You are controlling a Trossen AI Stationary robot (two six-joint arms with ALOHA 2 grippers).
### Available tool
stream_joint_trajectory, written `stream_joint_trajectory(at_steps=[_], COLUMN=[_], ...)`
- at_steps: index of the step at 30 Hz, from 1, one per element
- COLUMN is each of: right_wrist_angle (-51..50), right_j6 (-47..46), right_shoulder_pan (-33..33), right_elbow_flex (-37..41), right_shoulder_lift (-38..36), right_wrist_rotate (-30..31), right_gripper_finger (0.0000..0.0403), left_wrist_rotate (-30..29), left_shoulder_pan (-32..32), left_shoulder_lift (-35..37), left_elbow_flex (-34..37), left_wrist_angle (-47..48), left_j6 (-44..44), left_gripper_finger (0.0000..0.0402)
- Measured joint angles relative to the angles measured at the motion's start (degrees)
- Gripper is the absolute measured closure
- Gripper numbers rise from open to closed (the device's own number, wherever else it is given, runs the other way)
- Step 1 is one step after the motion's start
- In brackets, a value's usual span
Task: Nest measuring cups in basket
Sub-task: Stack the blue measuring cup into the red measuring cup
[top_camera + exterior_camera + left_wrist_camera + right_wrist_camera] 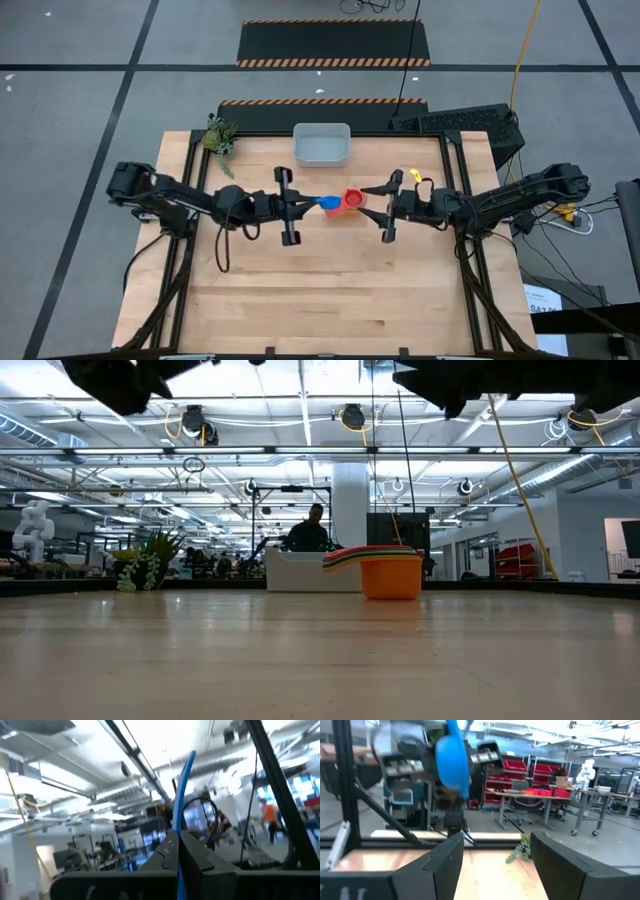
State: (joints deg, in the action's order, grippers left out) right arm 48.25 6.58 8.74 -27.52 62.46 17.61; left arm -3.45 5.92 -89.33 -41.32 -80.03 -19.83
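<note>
One basket; one plant beside it; one blue cup; one nested cup stack; two arms.

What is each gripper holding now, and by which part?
The left gripper pinches the blue measuring cup by its handle. The right gripper is open and holds nothing.

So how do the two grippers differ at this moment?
The left gripper is shut on the blue cup, pinching its handle and holding it in the air; the right gripper is open and holds nothing. Seen from above, the left gripper's cup hangs beside the stack of cups, while the right gripper sits on the stack's other side. Both are raised off the table and point toward each other near its middle.
</note>
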Motion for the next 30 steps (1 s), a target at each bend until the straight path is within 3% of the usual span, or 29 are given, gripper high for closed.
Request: stream_joint_trajectory(at_steps=[4,13,24,30], right_wrist_angle=[1.28,4.52,11.3,11.52], right_j6=[-1.15,-1.61,-1.29,-1.17], right_shoulder_pan=[0.4,0.38,0.36,0.36], right_elbow_flex=[-0.12,-0.14,-0.14,-0.14], right_shoulder_lift=[0.0,3.15,7.78,7.78], right_wrist_rotate=[-2.42,-3.22,-7.39,-7.41], right_gripper_finger=[0.0179,0.0179,0.018,0.0211], left_wrist_rotate=[3.56,7.55,9.59,9.65], left_shoulder_pan=[-1.81,-2.8,-2.91,-2.91], left_shoulder_lift=[-5.75,-14.12,-15.18,-15.38], left_elbow_flex=[-0.13,-8.79,-11.76,-11.76], left_wrist_angle=[-9.78,-9.86,-8.05,-6.29], left_j6=[4.02,6.86,7.05,8.62], left_gripper_finger=[0.0401,0.0401,0.0401,0.0401])
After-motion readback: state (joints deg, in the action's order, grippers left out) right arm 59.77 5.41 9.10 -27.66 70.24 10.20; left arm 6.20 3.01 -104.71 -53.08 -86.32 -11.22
